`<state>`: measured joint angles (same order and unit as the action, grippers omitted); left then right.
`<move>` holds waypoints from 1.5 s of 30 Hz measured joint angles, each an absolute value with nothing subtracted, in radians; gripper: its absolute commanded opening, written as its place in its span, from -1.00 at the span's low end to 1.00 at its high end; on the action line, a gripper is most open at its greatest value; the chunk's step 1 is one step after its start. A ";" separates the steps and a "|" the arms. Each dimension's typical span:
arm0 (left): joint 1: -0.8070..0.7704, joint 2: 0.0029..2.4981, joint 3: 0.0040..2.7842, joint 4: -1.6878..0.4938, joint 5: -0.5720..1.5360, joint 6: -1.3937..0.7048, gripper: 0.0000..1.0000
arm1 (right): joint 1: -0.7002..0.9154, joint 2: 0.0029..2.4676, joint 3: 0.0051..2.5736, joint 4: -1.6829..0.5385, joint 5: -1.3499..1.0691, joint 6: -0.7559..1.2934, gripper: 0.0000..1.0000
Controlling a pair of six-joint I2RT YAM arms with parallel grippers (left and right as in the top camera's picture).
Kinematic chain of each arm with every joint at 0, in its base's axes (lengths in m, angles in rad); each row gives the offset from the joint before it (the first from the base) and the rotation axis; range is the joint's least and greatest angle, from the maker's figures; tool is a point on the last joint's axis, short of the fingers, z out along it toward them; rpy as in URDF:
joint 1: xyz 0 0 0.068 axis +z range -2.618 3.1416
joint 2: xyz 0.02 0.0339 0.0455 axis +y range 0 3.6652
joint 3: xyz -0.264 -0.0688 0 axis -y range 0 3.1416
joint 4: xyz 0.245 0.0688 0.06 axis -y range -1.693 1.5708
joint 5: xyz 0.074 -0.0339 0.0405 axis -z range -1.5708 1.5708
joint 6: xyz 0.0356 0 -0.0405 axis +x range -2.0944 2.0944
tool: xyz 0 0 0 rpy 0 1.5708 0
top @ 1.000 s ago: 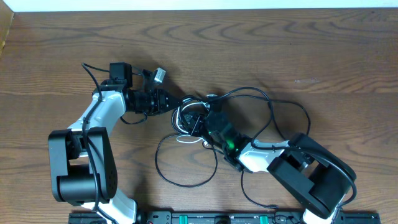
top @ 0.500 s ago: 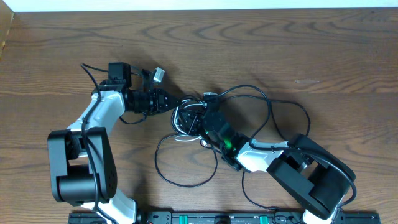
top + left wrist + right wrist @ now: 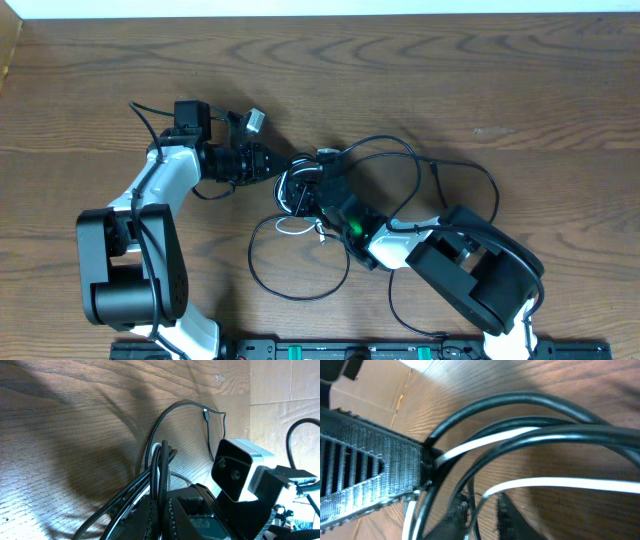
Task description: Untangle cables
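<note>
The cables [image 3: 300, 186] lie bunched mid-table, thin black strands wound with a short white cable [image 3: 293, 223]. Long black loops [image 3: 440, 172] spread to the right and toward the front. My left gripper [image 3: 290, 168] reaches in from the left and is shut on black strands of the bundle [image 3: 161, 467], which rise straight out of its jaws [image 3: 164, 504]. My right gripper [image 3: 320, 193] is pushed into the bundle from the right. Its jaws [image 3: 481, 509] stand a little apart, with a thin black strand and the white cable [image 3: 560, 482] running between them. A small plug end [image 3: 205, 413] rests on the wood.
The left gripper's ribbed grey finger [image 3: 360, 472] sits close beside the right gripper's tips. Thick black arm wires [image 3: 142, 112] loop off the left arm. A black rail [image 3: 350, 351] runs along the front edge. Cardboard [image 3: 280, 385] stands beyond the table's front edge.
The right arm has slid up and to the left, deeper into the bundle, and its jaws have narrowed. The left arm has stayed put with its grip unchanged.
</note>
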<state>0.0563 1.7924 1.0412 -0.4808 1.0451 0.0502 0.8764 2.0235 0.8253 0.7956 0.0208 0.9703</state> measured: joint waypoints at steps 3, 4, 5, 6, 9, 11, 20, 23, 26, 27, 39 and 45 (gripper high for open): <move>0.056 1.792 1.041 -0.480 1.045 0.050 -0.85 | 0.876 2.024 0.830 0.796 0.016 0.940 -0.98; 0.056 1.792 1.041 -0.480 1.045 0.050 -0.85 | 0.876 2.025 0.831 0.796 0.014 0.938 -0.98; 0.056 1.792 1.041 -0.479 1.045 0.050 -0.85 | 0.876 2.025 0.831 0.796 0.011 0.934 -0.98; 0.056 1.792 1.041 -0.479 1.045 0.050 -0.85 | 0.875 2.025 0.832 0.796 0.004 0.931 -0.98; 0.056 1.792 1.041 -0.479 1.045 0.050 -0.85 | 0.871 2.025 0.832 0.794 -0.027 0.915 -0.98; 0.056 1.792 1.041 -0.479 1.045 0.050 -0.85 | 0.860 2.024 0.833 0.778 -0.061 0.904 -0.98; 0.056 1.792 1.041 -0.478 1.046 0.050 -0.85 | 0.741 1.818 0.838 0.372 -0.231 0.844 -0.98; 0.056 1.792 1.041 -0.479 1.047 0.050 -0.85 | 0.704 1.718 0.841 0.235 -0.263 0.796 -0.98; 0.056 1.792 1.041 -0.479 1.049 0.050 -0.85 | 0.677 1.637 0.842 0.117 -0.279 0.741 -0.98; 0.056 1.792 1.041 -0.478 1.049 0.050 -0.85 | 0.673 1.618 0.842 0.089 -0.281 0.724 -0.98; 0.056 1.792 1.041 -0.479 1.049 0.050 -0.85 | 0.562 1.446 0.842 -0.137 -0.300 0.603 -0.98; 0.056 1.792 1.041 -0.478 1.044 0.050 -0.85 | 0.404 1.339 0.842 -0.317 -0.301 0.586 -0.98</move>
<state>0.0559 1.7924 1.0412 -0.4782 1.0443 0.0498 0.4038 1.3388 0.8417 -0.3172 -0.3008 0.5861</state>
